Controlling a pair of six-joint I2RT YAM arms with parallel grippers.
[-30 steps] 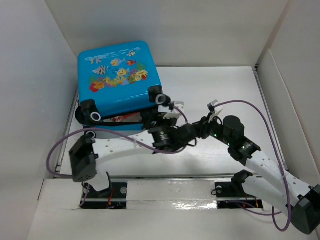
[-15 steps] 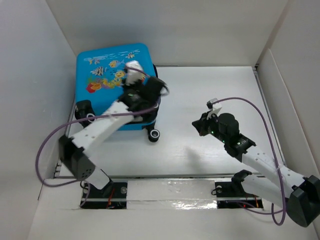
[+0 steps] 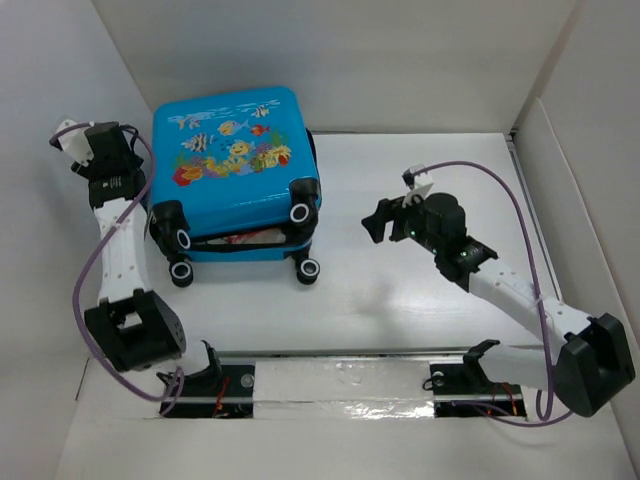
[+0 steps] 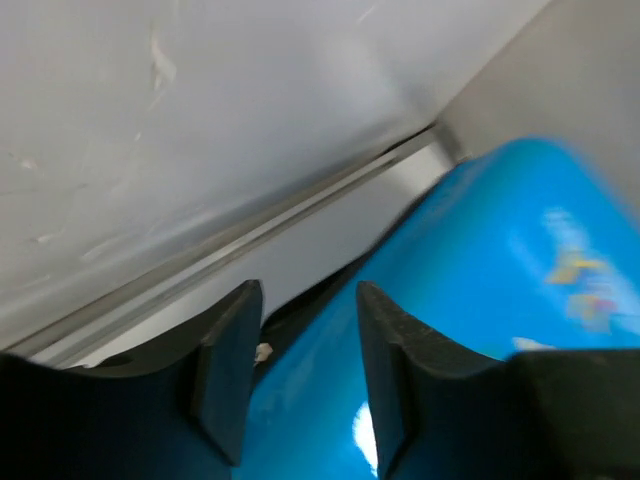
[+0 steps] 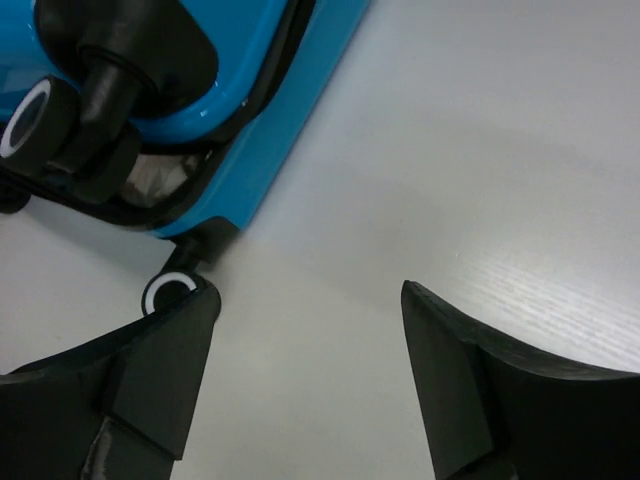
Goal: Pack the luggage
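Luggage [image 3: 235, 175]: a blue hard shell with a fish print, lying flat at the far left of the tabletop [image 3: 420, 300] with the printed face up. Its far edge is close to the back wall [image 3: 340, 60]. The 4 wheels [image 3: 298, 212] are at the near end, 2 on the upper shell and 2 on the lower. At that end the 2 shells stand slightly apart, and something pale [image 3: 240, 238] shows in the gap along the black zipper trim. What it is cannot be told.

Left hand [image 4: 307, 290]: at the luggage's far-left side, between the shell and the left wall [image 3: 60, 260]. Its 2 fingers [image 4: 228, 370] are a little apart with nothing between them. The blue shell fills the lower right of the left wrist view. Whether a finger touches the shell cannot be told.

Right hand [image 3: 375, 222]: to the right of the luggage and apart from it, over bare tabletop, pointing toward the wheel end. In the right wrist view its fingers [image 5: 160, 380] are spread wide and grip nothing. 1 lower wheel [image 5: 168, 290] lies just past the left fingertip.

A purple cable [image 3: 480, 170] runs along each arm.
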